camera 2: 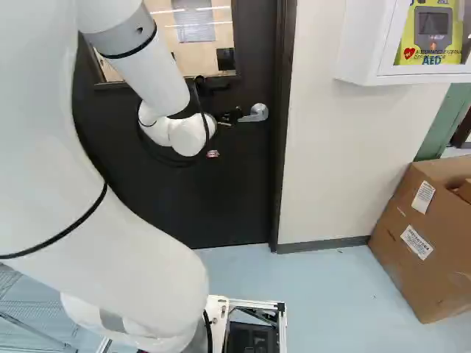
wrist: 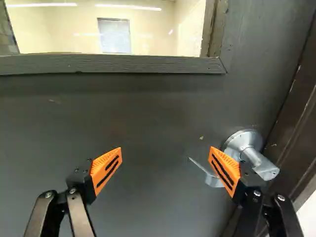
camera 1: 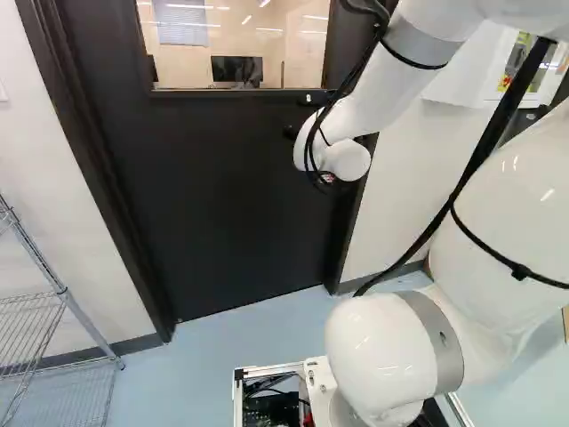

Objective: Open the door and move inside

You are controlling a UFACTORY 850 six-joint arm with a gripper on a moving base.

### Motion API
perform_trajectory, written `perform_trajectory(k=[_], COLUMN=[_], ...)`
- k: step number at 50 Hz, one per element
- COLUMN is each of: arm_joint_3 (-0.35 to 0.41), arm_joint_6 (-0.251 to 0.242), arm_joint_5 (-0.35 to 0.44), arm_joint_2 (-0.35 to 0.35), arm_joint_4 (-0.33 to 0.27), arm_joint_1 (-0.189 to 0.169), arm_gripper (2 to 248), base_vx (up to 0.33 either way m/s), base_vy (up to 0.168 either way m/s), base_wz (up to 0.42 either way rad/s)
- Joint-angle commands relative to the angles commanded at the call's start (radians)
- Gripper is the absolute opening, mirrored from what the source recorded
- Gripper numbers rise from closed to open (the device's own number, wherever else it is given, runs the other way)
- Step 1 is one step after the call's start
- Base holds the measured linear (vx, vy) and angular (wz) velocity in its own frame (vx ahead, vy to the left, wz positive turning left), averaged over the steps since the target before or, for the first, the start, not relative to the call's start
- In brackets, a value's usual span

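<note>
Your gripper [camera 2: 230,116] faces the door [camera 2: 235,195], which is shut in its frame [camera 2: 282,147] at twelve o'clock from the base. The fingers stand wide open with their orange pads [wrist: 106,170] well apart, and you grip nothing. Taking the middle of the gap as your dial in the wrist view, with twelve pointing away from the finger roots, the silver lever handle [wrist: 247,145] sits at three o'clock. The finger on that side crosses in front of it, and the lever's thin end pokes into the gap. You cannot tell whether that finger touches it. The door's window [wrist: 163,37] lies at eleven o'clock.

From the arm's foot joint, you have a wire rack [camera 1: 64,294] at ten o'clock in the left base view. In the right base view, a white wall cabinet [camera 2: 360,59] hangs at one o'clock, and a cardboard box [camera 2: 412,254] rests on the floor [camera 2: 324,294] at two.
</note>
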Motion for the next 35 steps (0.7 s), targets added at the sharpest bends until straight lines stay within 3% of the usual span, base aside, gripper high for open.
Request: perform_trajectory(k=[35], arm_joint_3=[0.018], arm_joint_6=[0.000], arm_joint_5=[0.000], arm_joint_2=[-0.063], arm_joint_4=[0.000], arm_joint_1=[0.000], arm_gripper=[247], base_vx=[0.000], base_vy=[0.000], base_wz=[0.000])
